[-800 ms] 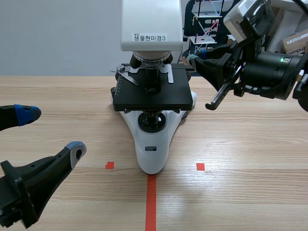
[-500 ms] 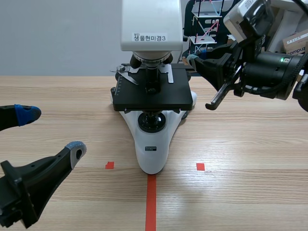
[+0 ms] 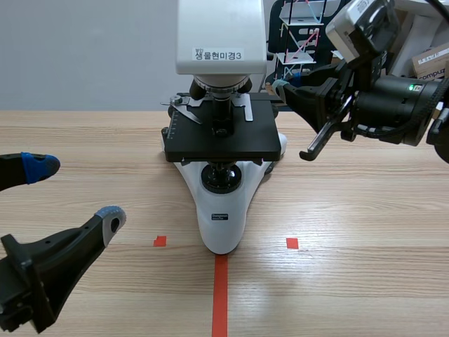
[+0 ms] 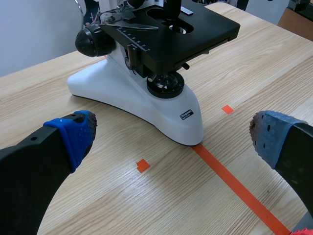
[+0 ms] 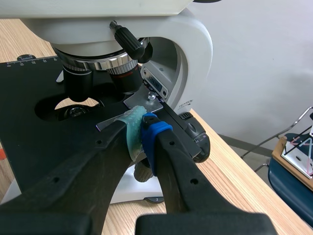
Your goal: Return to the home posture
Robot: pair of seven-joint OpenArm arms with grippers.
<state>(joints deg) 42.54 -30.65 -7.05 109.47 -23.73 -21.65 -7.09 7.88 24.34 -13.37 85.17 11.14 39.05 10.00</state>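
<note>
The relation on which the return turns is seen at the back right corner of the microscope's [image 3: 221,210] black stage [image 3: 221,140]. The right gripper [image 5: 143,131] is held raised there, at about 2 o'clock from the white foot, with its fingers lying along a 3-to-9 line and pointed toward 9 o'clock. Its green and blue pads are pressed together with no gap shown. They are held clear of the thin metal clip [image 5: 110,125] at the stage edge. The microscope is stood at the middle of the table [image 3: 351,232]. Its long axis is laid from 12 to 6 o'clock, and its rounded foot is pointed toward 6 o'clock at the head of the orange-red tape line [image 3: 220,295]. The left gripper [image 3: 74,193] is held low at about 8 o'clock from the foot, well apart from it, with its fingers spread wide, nothing between them and the microscope ahead of the gap. The right arm is thus the nearer one, and the home posture is judged not yet reached on that side. A retreat along the fingers' own line toward 3 o'clock is judged to be called for, since a sideways pull could catch the clip or stage.
</note>
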